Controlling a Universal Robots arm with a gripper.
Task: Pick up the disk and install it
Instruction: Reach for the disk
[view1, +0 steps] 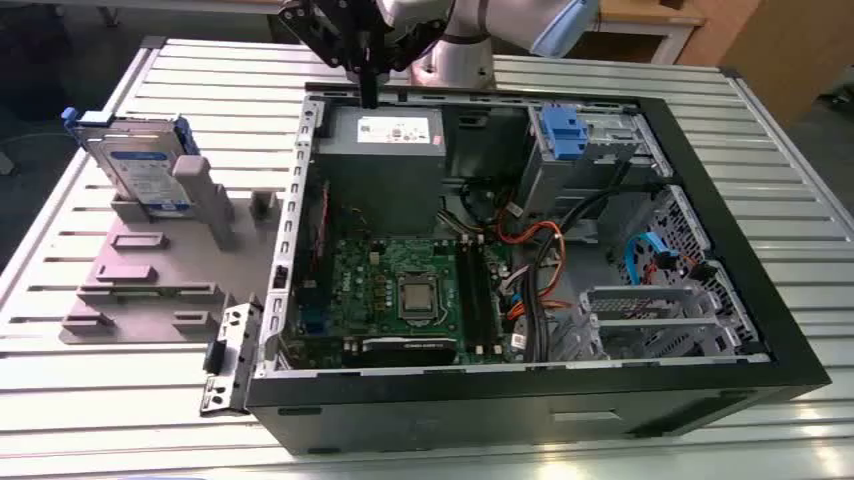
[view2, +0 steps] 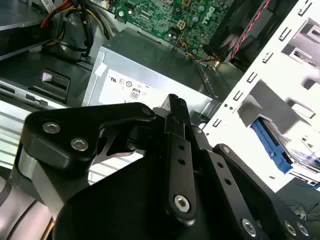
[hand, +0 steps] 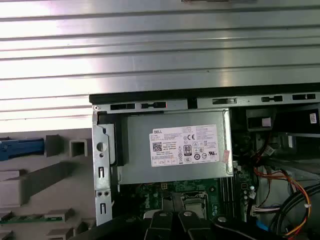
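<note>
Your jaws: pinched together, nothing held between. They hang over rear edge of computer case (view1: 798, 360), power supply (view1: 384, 138) just below tips. Disk (view1: 138, 165) well apart from jaws, toward exterior view's left, outside case. Stands on edge in grey fixture (view1: 147, 268) on surface (view1: 767, 150), leaning slightly, labelled face showing in exterior view. Long axis: cannot tell whether upright or along slot.
</note>
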